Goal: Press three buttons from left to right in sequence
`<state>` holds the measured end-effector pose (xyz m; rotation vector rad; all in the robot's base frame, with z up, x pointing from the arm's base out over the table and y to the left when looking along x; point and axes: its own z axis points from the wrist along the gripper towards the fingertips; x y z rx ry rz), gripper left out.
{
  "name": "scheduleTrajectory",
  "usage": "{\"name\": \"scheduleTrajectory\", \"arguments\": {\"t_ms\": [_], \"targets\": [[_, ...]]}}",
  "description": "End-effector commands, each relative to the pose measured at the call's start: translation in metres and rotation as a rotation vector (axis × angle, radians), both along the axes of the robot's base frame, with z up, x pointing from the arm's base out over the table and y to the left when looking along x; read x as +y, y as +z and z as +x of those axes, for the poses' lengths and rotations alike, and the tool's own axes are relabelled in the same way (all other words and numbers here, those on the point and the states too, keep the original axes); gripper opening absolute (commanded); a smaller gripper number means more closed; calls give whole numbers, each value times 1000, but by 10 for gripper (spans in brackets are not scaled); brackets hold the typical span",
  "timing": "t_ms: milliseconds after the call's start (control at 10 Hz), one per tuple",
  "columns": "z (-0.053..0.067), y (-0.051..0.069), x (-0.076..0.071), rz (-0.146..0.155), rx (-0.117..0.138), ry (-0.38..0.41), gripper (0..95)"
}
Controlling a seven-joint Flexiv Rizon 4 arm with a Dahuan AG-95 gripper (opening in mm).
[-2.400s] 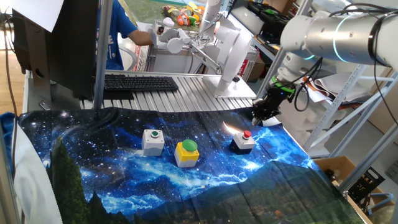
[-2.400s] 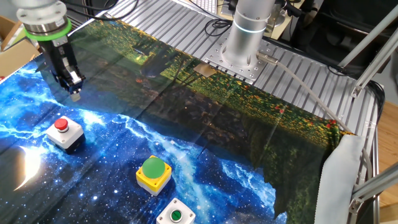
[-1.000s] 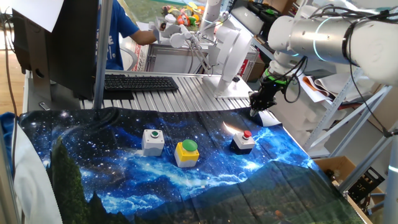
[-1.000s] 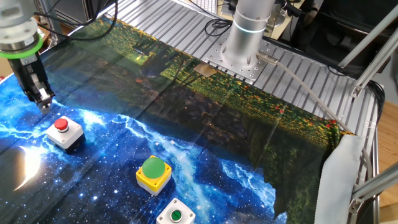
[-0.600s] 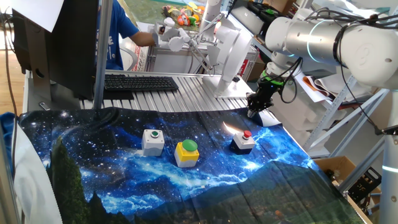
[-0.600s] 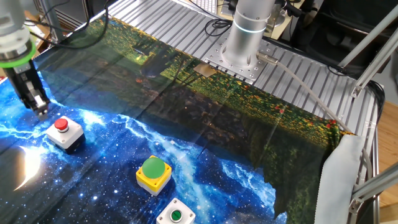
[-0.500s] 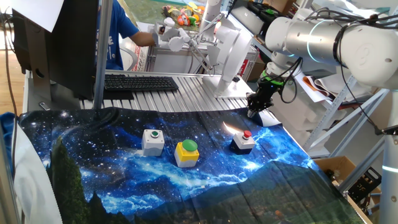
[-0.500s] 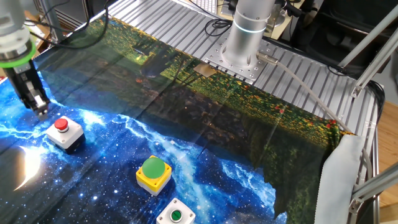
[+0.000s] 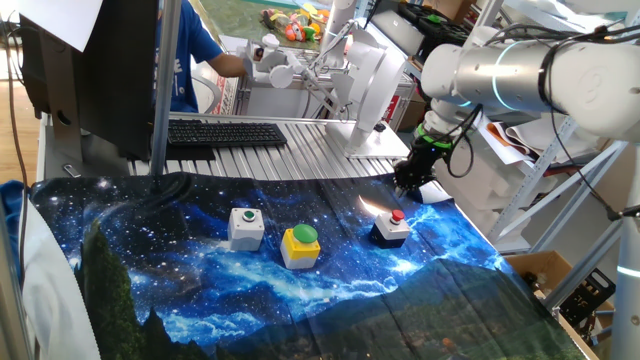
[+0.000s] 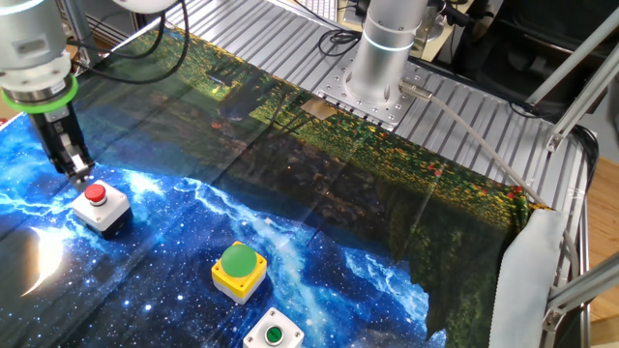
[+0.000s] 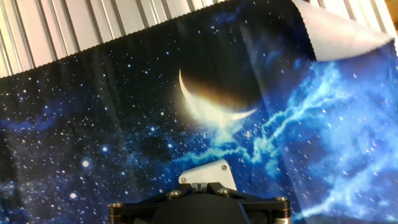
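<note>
Boxy buttons (image 9: 300, 244) on starry cloth (image 9: 200, 290)

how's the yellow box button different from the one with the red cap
The yellow box button carries a large green dome that covers most of its top; the red cap button has a small red cap on a pale top with a dark base. The yellow one sits in the middle of the row; the red one sits at the end, nearest the claw, which hangs close beside it. Both are small box-mounted push buttons standing upright on the galaxy-print cloth.
</note>
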<state>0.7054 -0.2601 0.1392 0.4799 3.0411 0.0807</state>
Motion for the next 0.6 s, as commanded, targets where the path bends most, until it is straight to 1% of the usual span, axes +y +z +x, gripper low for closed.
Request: {"name": "scheduleTrajectory", "arguments": {"t_ms": [100,300,400,600], "targets": [[-4,-4,1,-2,-4,-6,0],[-9,-14,3,1,-9,-15,0],[-11,-16,4,6,-9,-20,0],[-14,-19,5,3,-7,-23,0]]}}
